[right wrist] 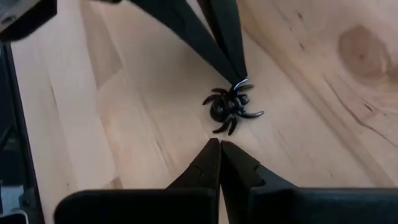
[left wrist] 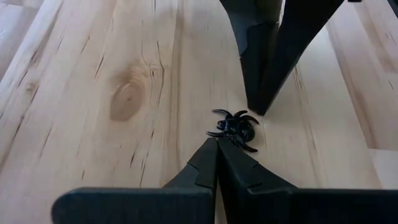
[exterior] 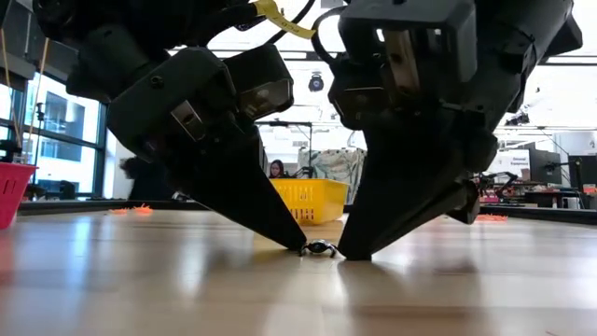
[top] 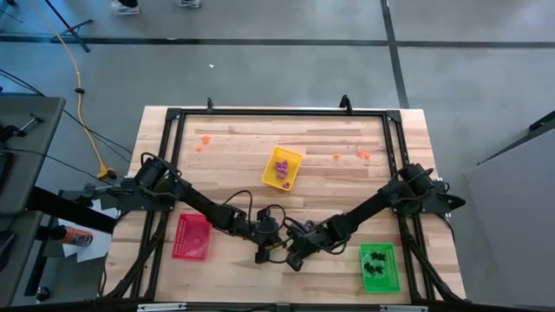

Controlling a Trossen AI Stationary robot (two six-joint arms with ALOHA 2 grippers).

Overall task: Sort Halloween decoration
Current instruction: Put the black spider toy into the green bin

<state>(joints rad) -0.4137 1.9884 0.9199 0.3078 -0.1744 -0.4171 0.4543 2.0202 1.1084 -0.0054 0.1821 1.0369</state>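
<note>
A tiny black plastic spider (left wrist: 236, 127) lies flat on the wooden table near the middle of its near edge. It also shows in the right wrist view (right wrist: 227, 109) and the low view (exterior: 320, 248). My left gripper (left wrist: 216, 140) is shut, its tips down at the table on the spider's left side. My right gripper (right wrist: 219, 142) is shut too, its tips down at the table just on the spider's right side. Both arms meet there in the high view, the left gripper (top: 267, 250) beside the right gripper (top: 293, 251). My left gripper touches the spider's legs (right wrist: 240, 83) at its left edge with the tips of its shut fingers (exterior: 300, 245). The fingers slant down from the table's left. The spider lies flat on the table. My right gripper stands a hair from the spider's legs (right wrist: 227, 129); whether it touches them I cannot tell.
A yellow tray (top: 283, 167) with purple trinkets stands mid-table. A red tray (top: 192, 237) is near left and a green tray (top: 379, 266) with black trinkets is near right. Loose orange trinkets lie at the far left (top: 202, 141) and far right (top: 362, 155).
</note>
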